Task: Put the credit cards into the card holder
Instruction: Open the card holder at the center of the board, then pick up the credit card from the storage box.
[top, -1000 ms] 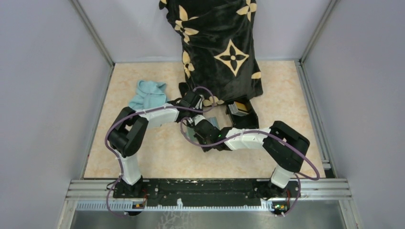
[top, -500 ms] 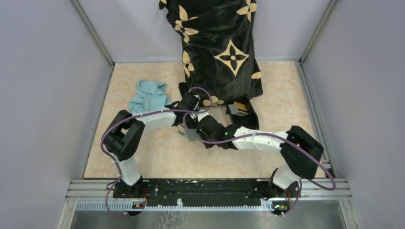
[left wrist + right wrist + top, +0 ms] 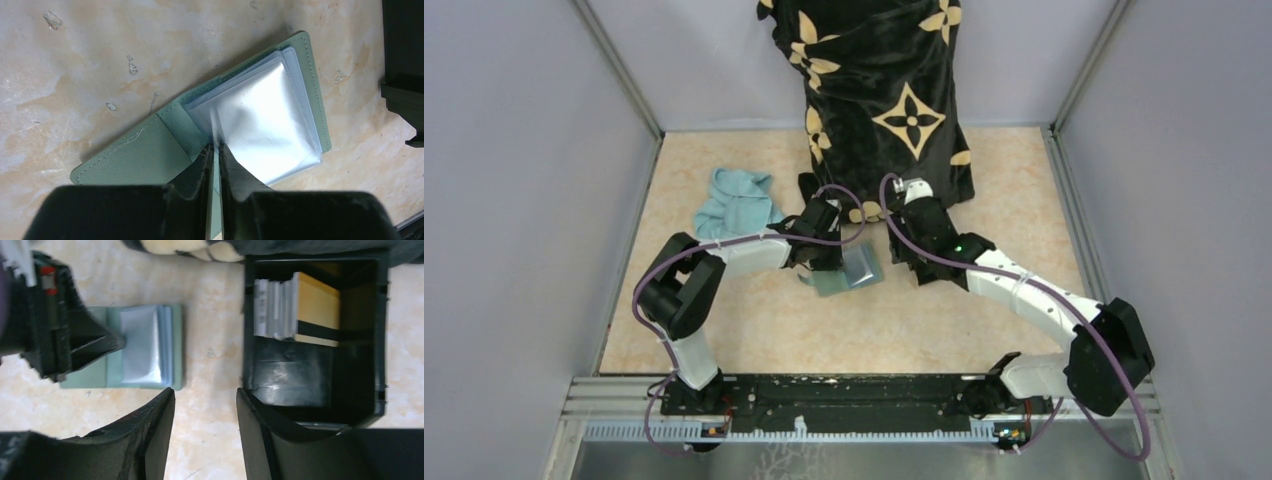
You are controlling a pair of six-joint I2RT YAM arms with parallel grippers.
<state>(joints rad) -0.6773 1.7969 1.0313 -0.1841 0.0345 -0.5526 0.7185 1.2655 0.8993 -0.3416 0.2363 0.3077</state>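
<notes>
Left claw (image 3: 214,148) pinches the holder's (image 3: 131,156) sleeve; right claw (image 3: 205,396), wide and empty, should next fetch a card (image 3: 317,305).

Matt grained card holder (image 3: 130,160), glossy plastic sleeves (image 3: 260,115), smooth marbled table (image 3: 100,50), shiny black box (image 3: 300,382)

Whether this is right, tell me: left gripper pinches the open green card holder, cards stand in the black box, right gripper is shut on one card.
Wrong on the right gripper: the right wrist view shows it open and empty, between the card holder and the black box. The rest holds.
</notes>
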